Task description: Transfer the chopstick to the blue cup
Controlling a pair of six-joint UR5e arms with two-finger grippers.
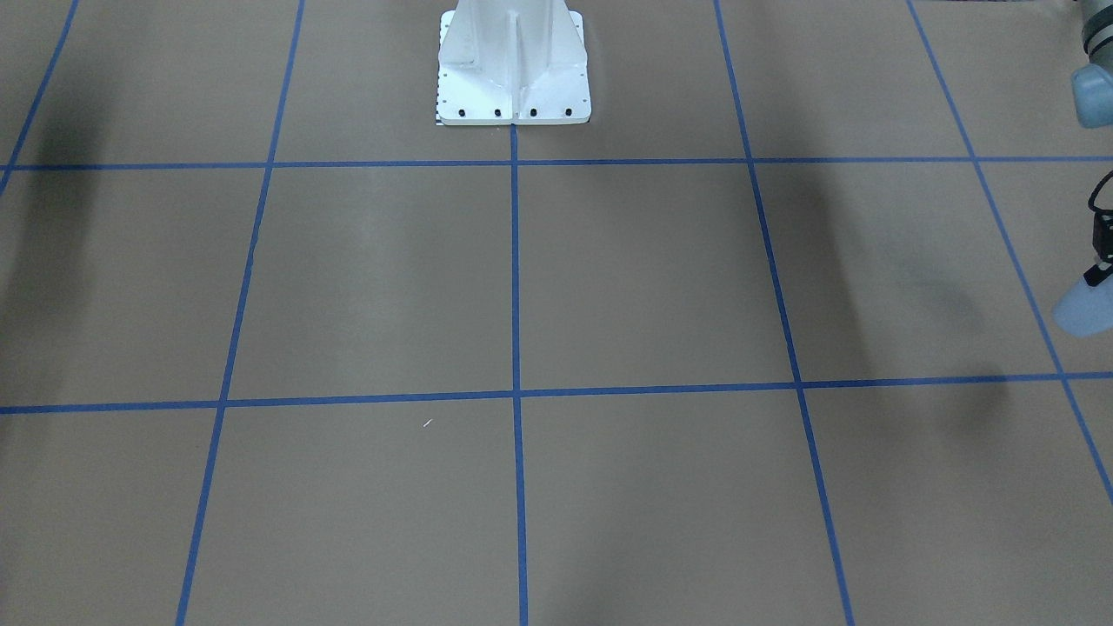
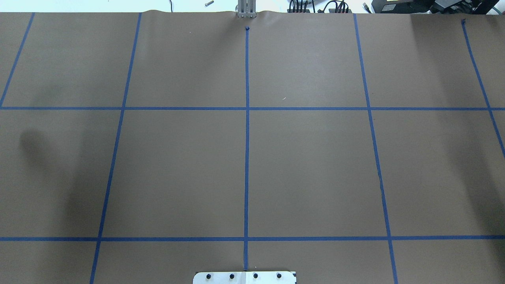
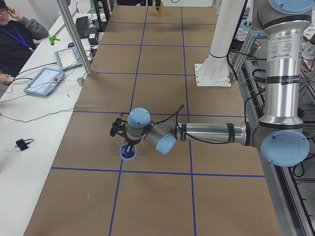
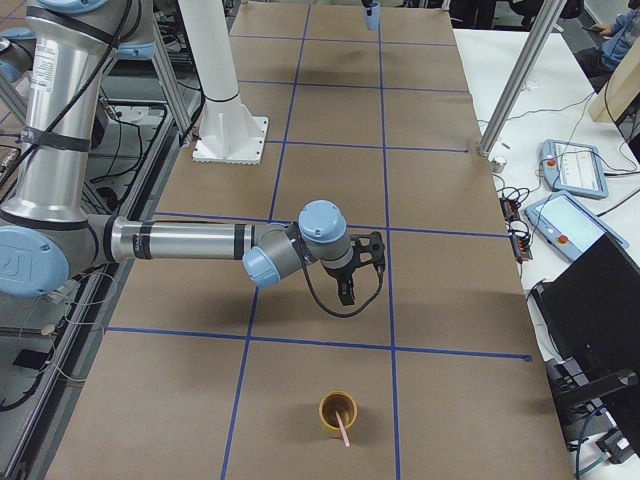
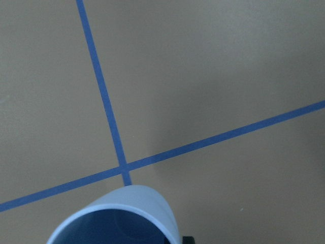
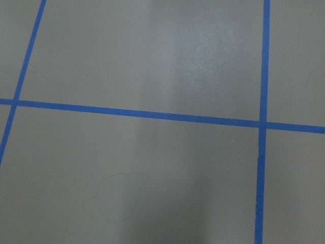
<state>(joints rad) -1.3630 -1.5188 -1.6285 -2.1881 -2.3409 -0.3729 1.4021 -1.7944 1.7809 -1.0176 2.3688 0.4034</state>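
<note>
My left gripper (image 1: 1099,271) is shut on the rim of the pale blue cup (image 1: 1083,311) and holds it tilted above the table at the far left end. The cup also shows in the exterior left view (image 3: 129,154) and at the bottom of the left wrist view (image 5: 119,218); its inside is empty. A pale pink chopstick (image 4: 343,428) stands in a brown cup (image 4: 337,407) at the table's right end. My right gripper (image 4: 346,293) hangs above the table, short of that cup, with nothing seen in it. I cannot tell whether it is open or shut.
The white robot pedestal (image 1: 513,78) stands at the table's middle rear. Metal posts (image 4: 515,80) rise at the operators' side. A side bench holds tablets (image 3: 47,78) and a laptop (image 4: 590,300). An operator (image 3: 15,34) sits there.
</note>
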